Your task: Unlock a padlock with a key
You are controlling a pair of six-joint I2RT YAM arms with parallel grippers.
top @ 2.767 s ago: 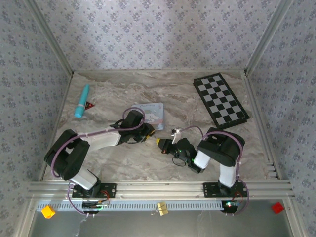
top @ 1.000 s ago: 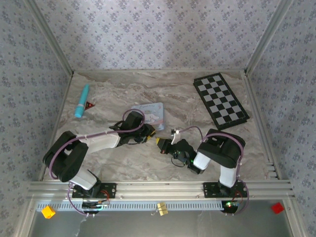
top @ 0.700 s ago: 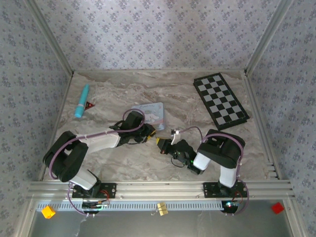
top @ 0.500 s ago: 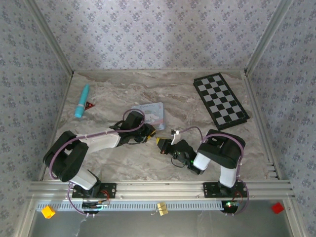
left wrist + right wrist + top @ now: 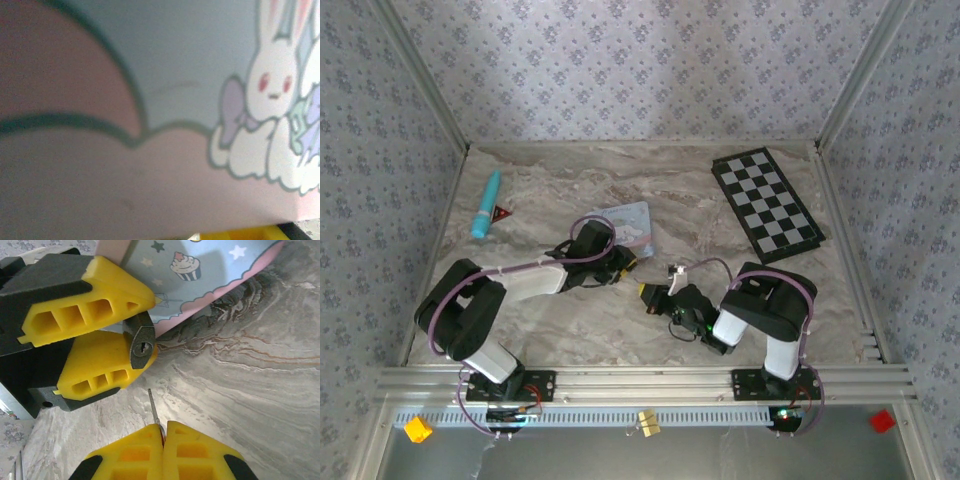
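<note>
In the right wrist view the tiny black padlock (image 5: 141, 347) is pinched between the yellow fingers of my left gripper (image 5: 144, 330), its keyhole facing the camera. My right gripper (image 5: 164, 427) is shut on the key (image 5: 154, 410), whose thin blade points up at the padlock with a gap between tip and keyhole. From above, the left gripper (image 5: 623, 265) and right gripper (image 5: 648, 293) face each other at mid-table. The shackle is hidden.
The pale blue cartoon tin (image 5: 630, 222) lies just behind the left gripper and covers the left wrist view as tin (image 5: 165, 100). A folded chessboard (image 5: 765, 203) sits back right. A blue tube (image 5: 486, 203) and a red triangle piece (image 5: 501, 212) lie back left.
The left arm has shifted slightly and the tin has been nudged toward the back. The right gripper with the key has drawn back a little from the padlock.
</note>
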